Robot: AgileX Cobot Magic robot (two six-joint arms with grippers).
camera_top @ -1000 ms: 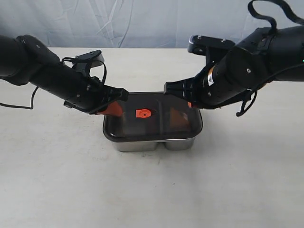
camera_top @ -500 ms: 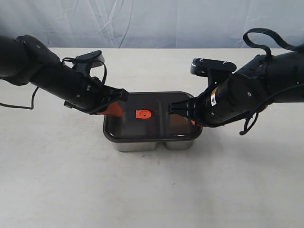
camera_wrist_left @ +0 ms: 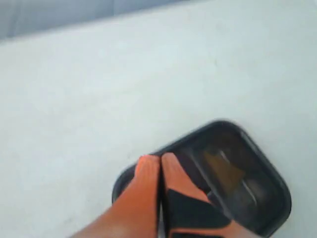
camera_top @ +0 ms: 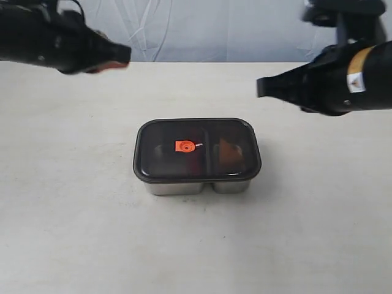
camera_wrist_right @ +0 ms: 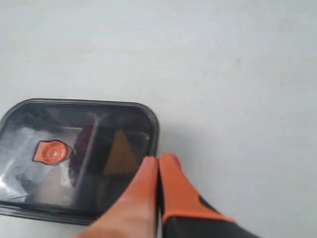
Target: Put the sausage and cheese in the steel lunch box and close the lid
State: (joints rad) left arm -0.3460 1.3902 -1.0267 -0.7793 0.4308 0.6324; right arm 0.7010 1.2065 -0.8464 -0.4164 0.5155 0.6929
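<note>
The steel lunch box [camera_top: 196,187] stands mid-table with the dark smoky lid [camera_top: 197,164] lying flat on it, orange valve [camera_top: 184,146] at its centre. Through the lid the cheese [camera_top: 229,150] shows as an orange-brown wedge in the right compartment, clearer in the right wrist view [camera_wrist_right: 121,151]. A dim reddish shape beside the divider there looks like the sausage [camera_wrist_right: 83,145]. My left gripper [camera_top: 125,55] hangs high at the back left, shut and empty [camera_wrist_left: 159,158]. To the back right of the box my right gripper [camera_top: 260,86] is raised too, shut with nothing in it [camera_wrist_right: 158,159].
The pale table [camera_top: 73,233] runs out on all sides of the box with nothing else on it. A grey-blue backdrop [camera_top: 202,30] closes off the far edge.
Both grippers were pressing on the lid's left and right ends; they have lifted off and pulled back up and outward. The lid stays seated on the box.
</note>
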